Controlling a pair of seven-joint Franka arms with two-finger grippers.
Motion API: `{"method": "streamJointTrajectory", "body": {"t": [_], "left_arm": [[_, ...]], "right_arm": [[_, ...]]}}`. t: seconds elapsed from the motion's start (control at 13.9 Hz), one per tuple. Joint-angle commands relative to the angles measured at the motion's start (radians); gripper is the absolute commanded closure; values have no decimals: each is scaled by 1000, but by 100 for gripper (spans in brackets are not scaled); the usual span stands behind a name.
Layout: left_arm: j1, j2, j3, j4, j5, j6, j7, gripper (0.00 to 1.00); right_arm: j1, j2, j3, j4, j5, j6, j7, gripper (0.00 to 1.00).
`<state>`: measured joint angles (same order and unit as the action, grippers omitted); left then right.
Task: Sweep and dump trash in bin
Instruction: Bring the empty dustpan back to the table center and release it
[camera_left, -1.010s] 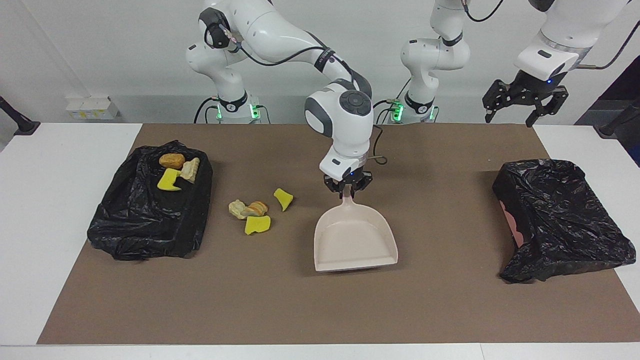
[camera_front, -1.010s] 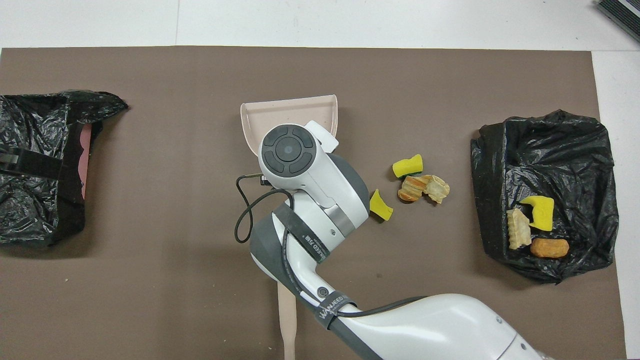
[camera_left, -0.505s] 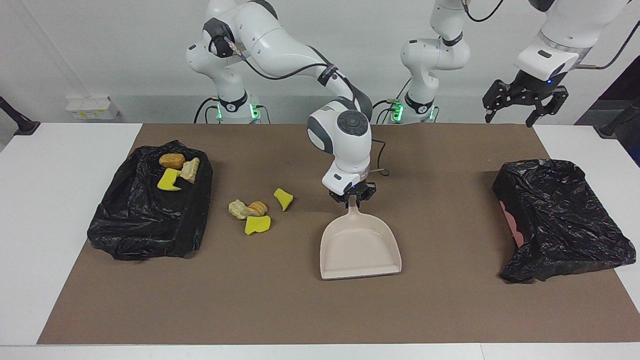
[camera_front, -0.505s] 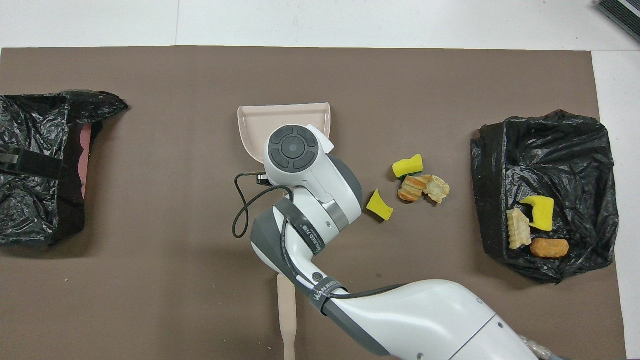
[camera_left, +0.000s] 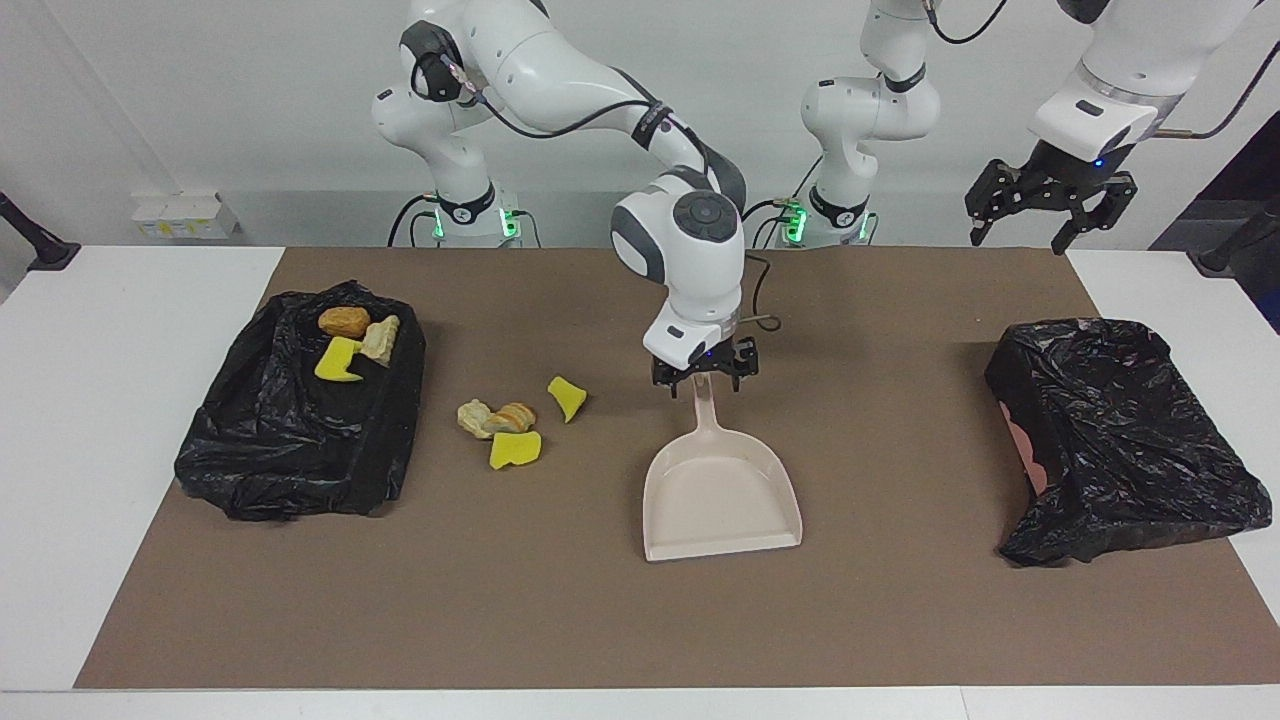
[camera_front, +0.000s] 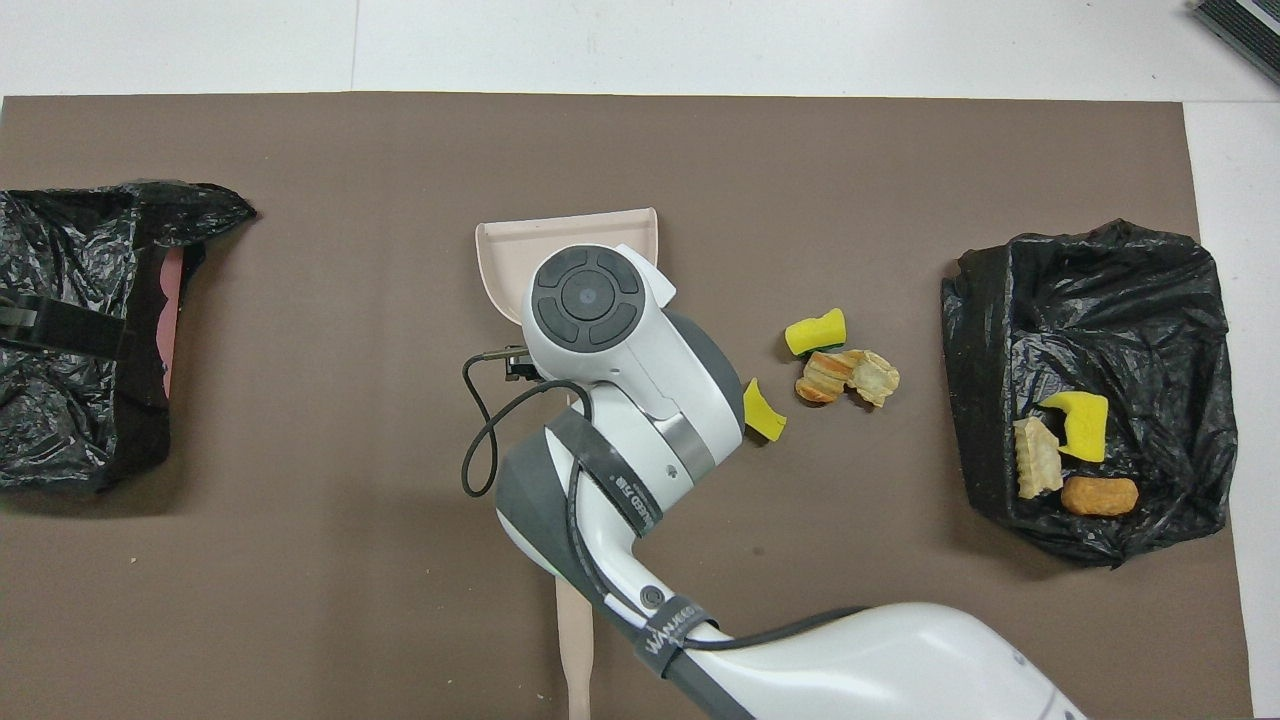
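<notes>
Dustpan (camera_left: 722, 497) rests on mat below right gripper (camera_left: 704, 373), jaws apart over its handle; four scraps (camera_left: 515, 422) unswept, three on bag (camera_left: 300, 420); left gripper (camera_left: 1047, 205) open, waiting.

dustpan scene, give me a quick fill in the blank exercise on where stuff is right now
1. The dustpan lies flat on the ____ mat.
2. The right gripper hangs open over the dustpan's ____.
3. On the black bag at the right arm's end lie ____ scraps.
4. Between that bag and the dustpan lie ____ scraps on the mat.

Missing words: brown; handle; three; four
</notes>
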<state>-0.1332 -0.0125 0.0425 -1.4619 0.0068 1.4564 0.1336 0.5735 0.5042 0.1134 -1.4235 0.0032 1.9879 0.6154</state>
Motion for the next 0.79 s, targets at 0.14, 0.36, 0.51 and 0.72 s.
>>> {"method": "streamJointTrajectory", "body": {"t": [0.14,0.36,0.51,0.72], "left_arm": [[-2,-10,-16,-1,-13,-11,-2,0],[0,-23,-56,-24,-22,-4,-9,0],[3,-33,-107,-81,-31,69,-57,0],[4,-12,-222,-211,-30,229,-234,0]], "right_arm": [[0,-335,73,-351,102,-52,-28,0],[5,-444,162,-500,115,-73,-32,0],[55,-509,173,-606,228,-52,-20,0],[146,-535,173,-751,251,58,61,0]]}}
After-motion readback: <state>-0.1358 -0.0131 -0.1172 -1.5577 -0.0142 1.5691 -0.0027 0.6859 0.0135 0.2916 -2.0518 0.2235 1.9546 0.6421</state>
